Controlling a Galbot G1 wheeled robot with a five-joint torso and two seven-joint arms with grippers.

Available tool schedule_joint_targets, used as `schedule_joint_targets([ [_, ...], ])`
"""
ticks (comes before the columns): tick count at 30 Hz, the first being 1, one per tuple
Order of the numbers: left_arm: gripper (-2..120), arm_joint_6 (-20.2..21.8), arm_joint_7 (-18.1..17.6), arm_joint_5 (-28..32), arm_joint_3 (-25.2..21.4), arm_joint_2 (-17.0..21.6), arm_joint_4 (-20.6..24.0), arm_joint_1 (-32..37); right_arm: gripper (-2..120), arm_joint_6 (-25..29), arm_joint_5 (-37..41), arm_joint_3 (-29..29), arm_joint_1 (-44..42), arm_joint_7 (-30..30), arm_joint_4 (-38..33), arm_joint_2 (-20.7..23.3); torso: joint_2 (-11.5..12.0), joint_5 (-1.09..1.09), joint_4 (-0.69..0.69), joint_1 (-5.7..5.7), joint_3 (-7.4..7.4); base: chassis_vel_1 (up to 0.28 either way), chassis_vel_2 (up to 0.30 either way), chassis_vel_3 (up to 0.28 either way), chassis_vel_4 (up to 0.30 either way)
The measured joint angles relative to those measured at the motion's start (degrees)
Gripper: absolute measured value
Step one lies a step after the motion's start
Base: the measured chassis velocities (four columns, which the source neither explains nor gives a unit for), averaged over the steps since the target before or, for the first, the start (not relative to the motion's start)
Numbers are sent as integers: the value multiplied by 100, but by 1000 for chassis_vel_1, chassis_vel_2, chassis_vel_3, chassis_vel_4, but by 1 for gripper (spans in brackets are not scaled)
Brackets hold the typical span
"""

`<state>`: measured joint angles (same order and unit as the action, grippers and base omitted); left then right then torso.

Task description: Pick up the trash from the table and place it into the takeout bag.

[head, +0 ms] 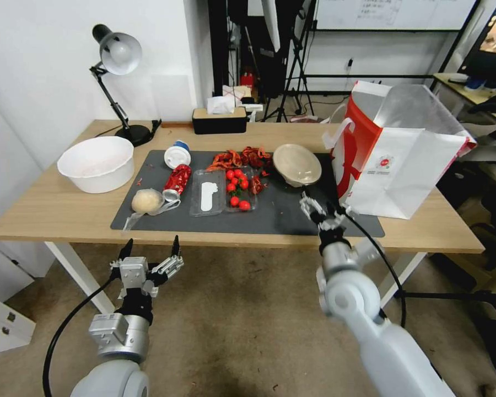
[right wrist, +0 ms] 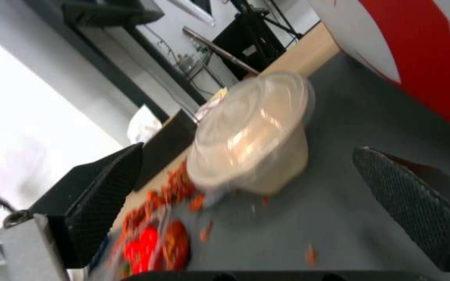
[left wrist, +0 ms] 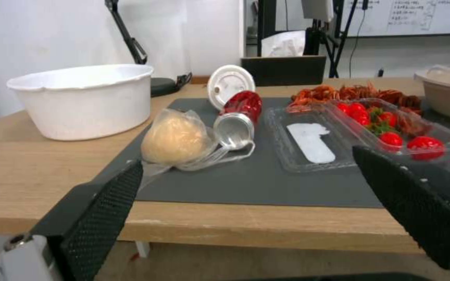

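The beige paper bowl [right wrist: 256, 140] appears blurred ahead of the empty, wide-open right pincer [head: 321, 212]. Left pincer [head: 149, 255], open and empty, hangs before the desk [head: 49, 209]; takeout bag [head: 402, 160] beside the right pincer.

On my tabletop [head: 49, 212] I count one white tub [head: 97, 163], one lidded paper bowl [head: 297, 164], one cup [head: 177, 155], one crushed can [head: 176, 182], one wrapped lump [head: 147, 200], one clear tray [head: 223, 192], one takeout bag [head: 402, 165], one lamp [head: 118, 55], and one tissue box [head: 220, 119].
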<state>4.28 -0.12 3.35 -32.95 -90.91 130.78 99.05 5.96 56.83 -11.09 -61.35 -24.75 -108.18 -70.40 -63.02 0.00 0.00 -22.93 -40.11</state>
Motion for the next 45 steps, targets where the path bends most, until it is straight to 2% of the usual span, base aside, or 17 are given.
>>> schedule_joint_targets([
  [14,100,-8,-3,-5,-13,-2,2,-11,97,-80,379,-47,548,-119,414,-119,0,0,0,0,0,0,0,0,0],
  [20,100,-19,-6,-6,-14,2,-48,-36,89,-217,513,-8,758,-286,622,-161,0,0,-1,0,0,0,0,0,0],
  [21,100,-25,-7,-5,-14,5,-54,-37,82,-238,529,10,800,-308,674,-183,0,0,0,1,1,0,0,0,0],
  [22,100,-25,-7,-5,-14,5,-54,-37,82,-238,529,10,800,-308,674,-183,0,0,0,1,1,0,0,0,0],
  [28,100,-48,-11,-1,-18,31,-63,-31,65,-332,569,46,901,-371,859,-300,0,-1,-1,2,1,0,0,0,0],
  [29,100,-53,-11,0,-19,34,-65,-28,59,-338,569,55,912,-375,896,-322,0,0,0,1,1,0,0,0,0],
  [30,100,-53,-11,0,-19,34,-65,-28,59,-338,569,55,912,-375,896,-322,0,0,0,1,1,0,0,0,0],
  [33,100,-61,-12,7,-21,47,-67,-29,46,-353,565,85,970,-378,1052,-388,0,0,-1,1,1,0,0,0,0],
  [34,100,-61,-12,7,-21,47,-67,-29,46,-353,565,85,970,-378,1052,-388,0,0,-1,1,1,0,0,0,0],
  [38,100,-74,-14,12,-25,56,-88,-32,26,-353,545,125,1005,-375,1136,-449,0,0,0,2,1,0,0,0,0],
  [39,100,-74,-14,12,-25,56,-88,-32,26,-353,545,125,1005,-375,1136,-449,0,0,0,2,1,0,0,0,0],
  [42,100,-84,-14,14,-25,56,-99,-38,12,-353,534,137,1004,-366,1160,-460,0,0,0,2,1,0,0,0,0],
  [43,100,-84,-14,14,-25,56,-99,-38,12,-353,534,137,1004,-366,1160,-460,0,0,0,2,1,0,0,0,0],
  [45,100,-87,-14,15,-23,53,-108,-40,4,-350,527,140,1004,-357,1167,-462,0,0,1,2,1,0,0,0,0],
])
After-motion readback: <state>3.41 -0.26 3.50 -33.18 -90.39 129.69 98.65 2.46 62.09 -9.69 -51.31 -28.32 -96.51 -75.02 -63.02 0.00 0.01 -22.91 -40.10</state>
